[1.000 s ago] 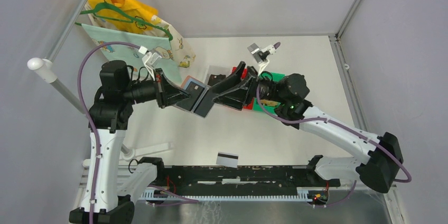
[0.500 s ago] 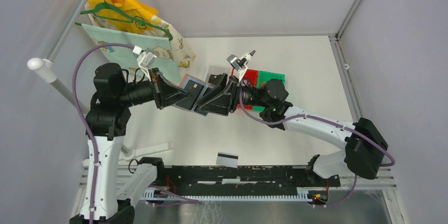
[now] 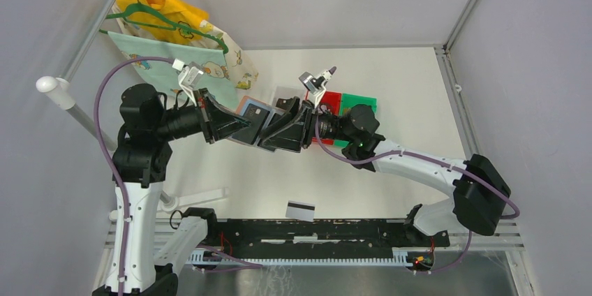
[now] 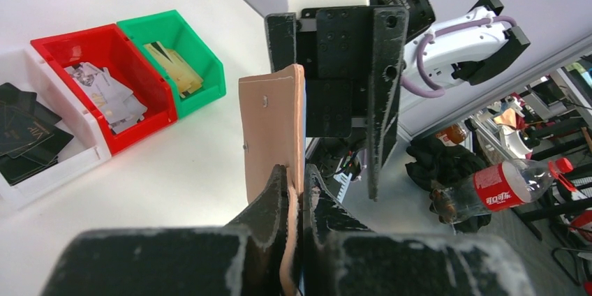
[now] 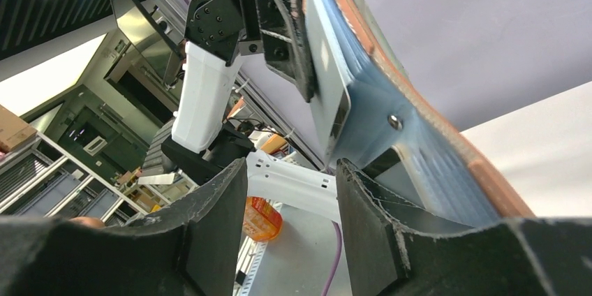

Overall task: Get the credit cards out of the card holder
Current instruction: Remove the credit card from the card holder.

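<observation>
Holder [image 3: 253, 116] hung in the air over the bench [image 3: 398, 79], clenched at one end by the left fingers [image 4: 274, 202]. Its long axis ran from them toward the right fingers [image 5: 216, 230], which stood parted with the holder's free, blue-lined edge just ahead of their gap; whether they touched a card inside could not be told. One white striped card [image 3: 300, 210] lay on the bench by the near edge, unmoved from a second earlier, while the right arm had closed in leftward on the holder.
</observation>
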Tool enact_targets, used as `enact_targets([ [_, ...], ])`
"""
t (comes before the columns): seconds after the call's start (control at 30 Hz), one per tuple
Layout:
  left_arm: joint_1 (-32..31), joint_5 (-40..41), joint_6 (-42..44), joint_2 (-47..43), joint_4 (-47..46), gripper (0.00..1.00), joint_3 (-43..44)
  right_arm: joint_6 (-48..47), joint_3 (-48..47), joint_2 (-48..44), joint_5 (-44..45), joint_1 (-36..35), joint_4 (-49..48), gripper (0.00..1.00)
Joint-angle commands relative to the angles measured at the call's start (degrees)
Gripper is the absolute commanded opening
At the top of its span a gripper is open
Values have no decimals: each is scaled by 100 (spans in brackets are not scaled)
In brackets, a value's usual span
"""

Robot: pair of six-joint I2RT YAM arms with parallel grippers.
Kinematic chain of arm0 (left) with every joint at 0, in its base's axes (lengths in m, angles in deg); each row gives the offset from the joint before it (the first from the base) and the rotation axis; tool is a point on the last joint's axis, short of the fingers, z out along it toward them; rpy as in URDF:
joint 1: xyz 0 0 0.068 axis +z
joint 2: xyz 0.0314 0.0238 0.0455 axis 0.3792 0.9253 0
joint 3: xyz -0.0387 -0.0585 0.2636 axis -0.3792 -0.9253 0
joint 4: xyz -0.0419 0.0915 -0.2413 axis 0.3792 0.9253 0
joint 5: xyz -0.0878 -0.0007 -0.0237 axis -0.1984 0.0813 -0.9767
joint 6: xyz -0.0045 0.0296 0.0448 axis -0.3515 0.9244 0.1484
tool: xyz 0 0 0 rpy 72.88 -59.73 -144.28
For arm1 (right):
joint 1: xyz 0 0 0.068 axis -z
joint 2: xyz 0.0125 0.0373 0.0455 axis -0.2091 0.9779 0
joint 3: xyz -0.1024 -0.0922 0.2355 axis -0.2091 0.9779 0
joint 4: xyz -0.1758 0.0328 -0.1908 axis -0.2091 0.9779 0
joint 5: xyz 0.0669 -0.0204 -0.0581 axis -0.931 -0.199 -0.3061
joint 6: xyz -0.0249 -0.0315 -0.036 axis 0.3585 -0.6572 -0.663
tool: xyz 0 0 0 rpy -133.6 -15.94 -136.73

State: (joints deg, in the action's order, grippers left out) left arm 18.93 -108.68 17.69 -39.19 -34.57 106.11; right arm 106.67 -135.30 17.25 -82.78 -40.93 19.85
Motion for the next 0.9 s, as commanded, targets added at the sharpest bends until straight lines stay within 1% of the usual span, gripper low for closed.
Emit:
enact_targets([
  [0.0, 6, -317, -474, -149, -627, 2, 68, -41, -149, 88, 45, -18, -242, 55],
  [0.17, 4, -371, -535, -159, -632, 2, 29, 74, -246, 142, 125, -17, -348, 54],
  [0.47, 10, -372, -634, -232, -628, 2, -171, 476, -491, 332, 240, -31, -806, 42],
  [0.57, 9, -347, -629, -249, -623, 3, -186, 529, -506, 345, 295, -35, -885, 34],
  [0.63, 8, -327, -578, -236, -579, 5, -214, 584, -527, 369, 300, -36, -998, 25],
  [0.77, 10, -357, -532, -171, -476, 16, -224, 675, -489, 393, 313, -36, -1156, 9],
  [0.83, 8, -487, -627, -128, -531, 19, -207, 716, -415, 384, 318, -31, -1271, 2],
  [0.87, 6, -585, -743, -108, -625, 20, -213, 727, -376, 365, 313, -35, -1329, 0],
])
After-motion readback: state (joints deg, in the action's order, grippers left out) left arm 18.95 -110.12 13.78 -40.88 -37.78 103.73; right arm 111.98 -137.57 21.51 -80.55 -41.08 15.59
